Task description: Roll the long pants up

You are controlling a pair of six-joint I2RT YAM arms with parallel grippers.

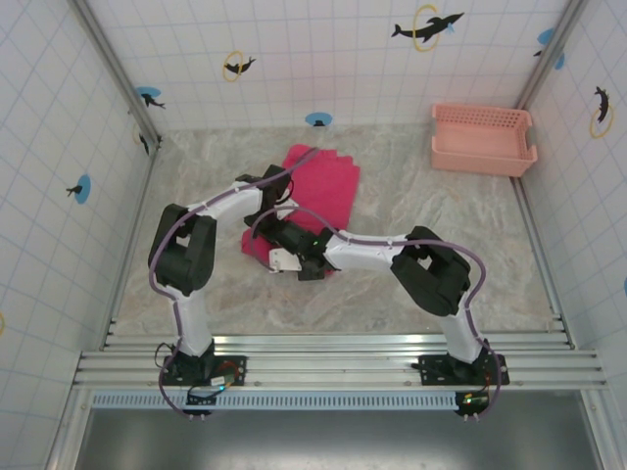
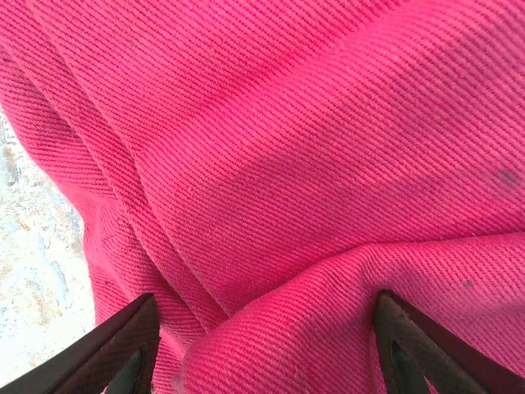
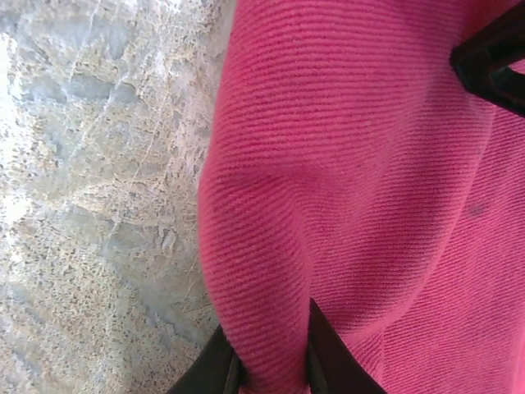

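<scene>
roll step underway: right gripper [image 3: 267,322] pinches a fold of the long pants [image 1: 328,181]; left gripper [image 2: 265,297] spread wide on cloth. next likely needs both turning the roll evenly.

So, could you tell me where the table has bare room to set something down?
The widest bare marble lies right of the long pants, in front of the pink basket. A narrower strip runs between the pants and the left wall. The middle is crowded: both arms meet over the pants.
</scene>
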